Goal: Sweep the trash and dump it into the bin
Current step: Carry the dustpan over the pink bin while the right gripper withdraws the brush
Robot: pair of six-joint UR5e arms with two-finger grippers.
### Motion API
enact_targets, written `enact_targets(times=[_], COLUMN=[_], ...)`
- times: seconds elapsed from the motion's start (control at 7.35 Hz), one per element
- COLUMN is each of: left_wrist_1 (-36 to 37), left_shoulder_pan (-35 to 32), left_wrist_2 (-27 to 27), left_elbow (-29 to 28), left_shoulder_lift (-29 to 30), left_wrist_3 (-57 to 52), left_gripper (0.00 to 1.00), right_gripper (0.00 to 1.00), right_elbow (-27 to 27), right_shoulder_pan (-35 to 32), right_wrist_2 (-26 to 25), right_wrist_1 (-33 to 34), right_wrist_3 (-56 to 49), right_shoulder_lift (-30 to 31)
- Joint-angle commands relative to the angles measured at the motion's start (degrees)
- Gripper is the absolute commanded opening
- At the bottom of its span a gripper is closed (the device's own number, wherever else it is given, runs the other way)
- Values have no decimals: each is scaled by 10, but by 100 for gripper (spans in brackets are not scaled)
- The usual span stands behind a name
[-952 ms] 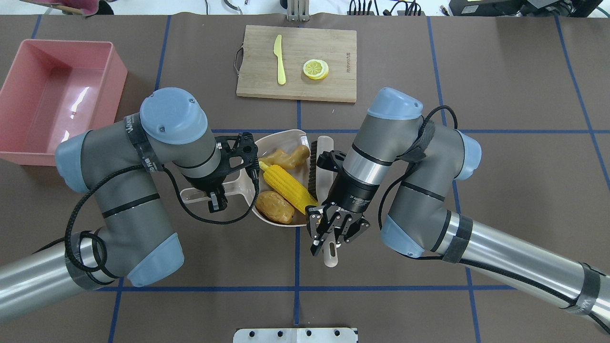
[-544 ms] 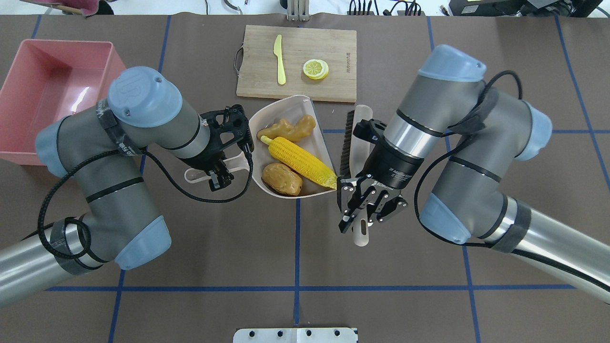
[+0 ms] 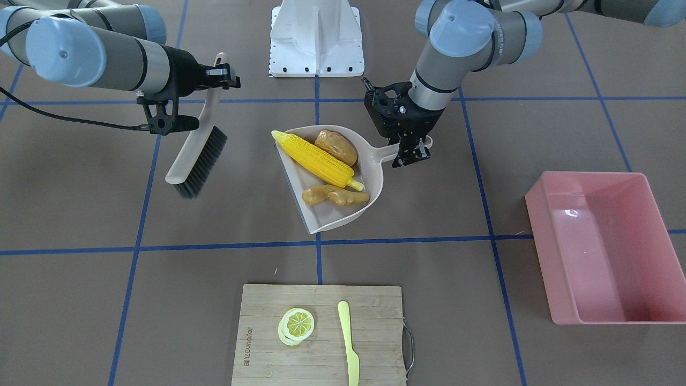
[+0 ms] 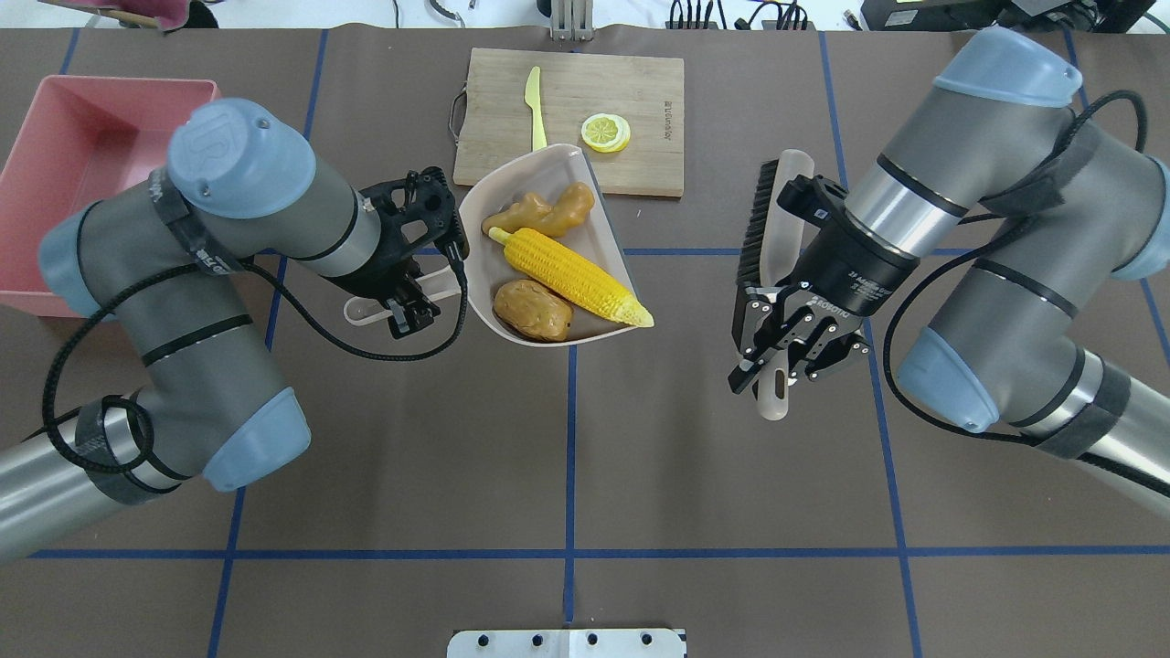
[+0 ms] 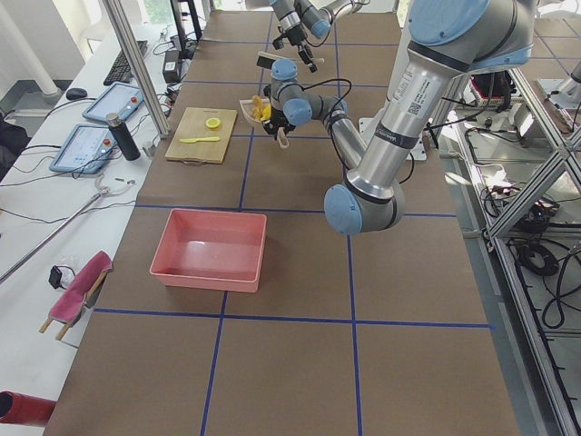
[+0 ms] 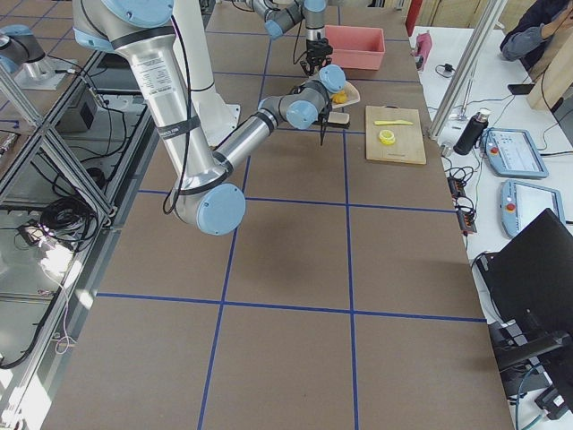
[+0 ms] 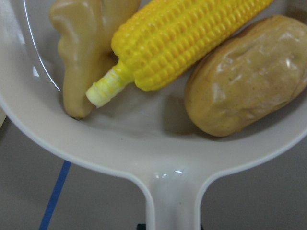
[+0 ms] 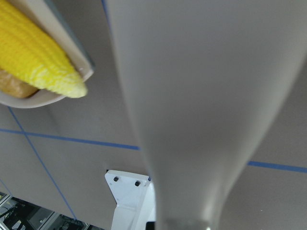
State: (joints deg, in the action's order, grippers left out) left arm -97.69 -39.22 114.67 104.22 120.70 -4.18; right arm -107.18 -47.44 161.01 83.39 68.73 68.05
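— So, location first?
— Riding in the dustpan (image 4: 521, 174): corn cob (image 4: 571, 274), potato (image 4: 532, 311), ginger root (image 4: 539, 210). Pan apparently lifted, well apart from the bin (image 3: 589, 185) on the robot's left.
— Handling?
— Probably hard, light, smooth plastic, so prone to rolling or sliding. Best carried by the pan handle, kept level.
— Hold on it?
— Left end effector (image 3: 410, 155) clamped around that handle.
— Corn's long axis?
— Diagonal across the pan: stalk end toward the handle, tip poking past the open lip.
— Other side?
— Right end effector (image 4: 777, 366) closed on the brush (image 4: 777, 210) handle, away from the pan.
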Motion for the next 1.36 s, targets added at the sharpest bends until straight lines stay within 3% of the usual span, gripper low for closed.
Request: enact_targets(times=[0.0,0.27,0.54,0.82,1.22], left_wrist_1=[-27,-28,-17,38,115], left_shoulder_pan=[-70,-140,-185,-238,-345], left_wrist_2=[26,29,35,42,164], left_elbow=[8,25,37,76,85], left_shoulder_lift=[-25,-35,-56,-105,-192], left_wrist_3=[62,170,220,228,226], left_gripper=[0,0,0,0,0], right_gripper=[0,0,0,0,0], right_elbow=[-3,3,12,16,36], right_shoulder_pan=[-43,-76,-95,-96,-99], right_wrist_2=[0,-1,-9,-54,-108], right_wrist_1=[0,-2,-2,-1,4], right_wrist_3=[0,-31,-146,-220,-313], right_shoulder_lift=[47,96,159,201,241])
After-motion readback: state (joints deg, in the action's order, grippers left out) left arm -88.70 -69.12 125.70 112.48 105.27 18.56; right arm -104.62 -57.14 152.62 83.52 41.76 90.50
